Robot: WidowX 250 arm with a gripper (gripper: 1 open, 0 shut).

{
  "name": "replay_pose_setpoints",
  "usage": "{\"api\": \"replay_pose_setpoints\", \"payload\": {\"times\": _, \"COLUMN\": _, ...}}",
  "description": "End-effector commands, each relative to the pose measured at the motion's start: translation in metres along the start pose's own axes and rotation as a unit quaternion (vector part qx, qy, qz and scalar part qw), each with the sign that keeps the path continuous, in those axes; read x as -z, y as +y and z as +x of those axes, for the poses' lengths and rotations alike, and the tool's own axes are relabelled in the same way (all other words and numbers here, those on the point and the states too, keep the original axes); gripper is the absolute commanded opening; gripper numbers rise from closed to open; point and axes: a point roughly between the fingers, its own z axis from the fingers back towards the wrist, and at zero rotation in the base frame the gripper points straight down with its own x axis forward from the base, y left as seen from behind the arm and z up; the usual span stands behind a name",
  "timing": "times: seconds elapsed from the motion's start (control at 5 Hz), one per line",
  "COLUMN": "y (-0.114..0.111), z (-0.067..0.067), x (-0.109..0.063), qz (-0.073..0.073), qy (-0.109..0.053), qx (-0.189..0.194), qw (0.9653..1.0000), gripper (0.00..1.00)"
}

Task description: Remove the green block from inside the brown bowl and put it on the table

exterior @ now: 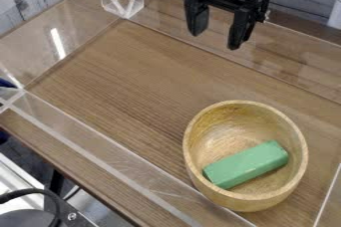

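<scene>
Gripper (218, 29) jaws wide, empty, far side | green block (246, 164) lying slantwise in brown bowl (200, 141), near right | table (120, 82) | come down centred, fingers spanning block's narrow width, clear of rim

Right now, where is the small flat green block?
In the camera view, the small flat green block lies inside the round light-brown wooden bowl at lower right of the wood-grain table, well away from the open black gripper at the top.

The black claw (218, 30) points straight down, its fingers spread wide apart.
</scene>
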Motion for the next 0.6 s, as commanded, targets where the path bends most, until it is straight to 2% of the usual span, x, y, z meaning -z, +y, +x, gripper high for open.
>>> {"api": "replay_pose_setpoints", "payload": {"times": 0.0, "y": -0.01, "z": -0.009, "x": 0.008, "qz": -0.002, "qy": 0.006, "qx": 0.016, "qw": 0.9998, "gripper": 1.0}}
{"api": "replay_pose_setpoints", "payload": {"times": 0.2, "y": -0.022, "z": -0.024, "x": 0.028, "qz": -0.006, "qy": 0.013, "qx": 0.048, "qw": 0.9987, "gripper": 1.0}}
{"api": "replay_pose_setpoints", "payload": {"times": 0.4, "y": -0.037, "z": -0.035, "x": 0.05, "qz": -0.01, "qy": 0.012, "qx": 0.096, "qw": 0.9953, "gripper": 1.0}}
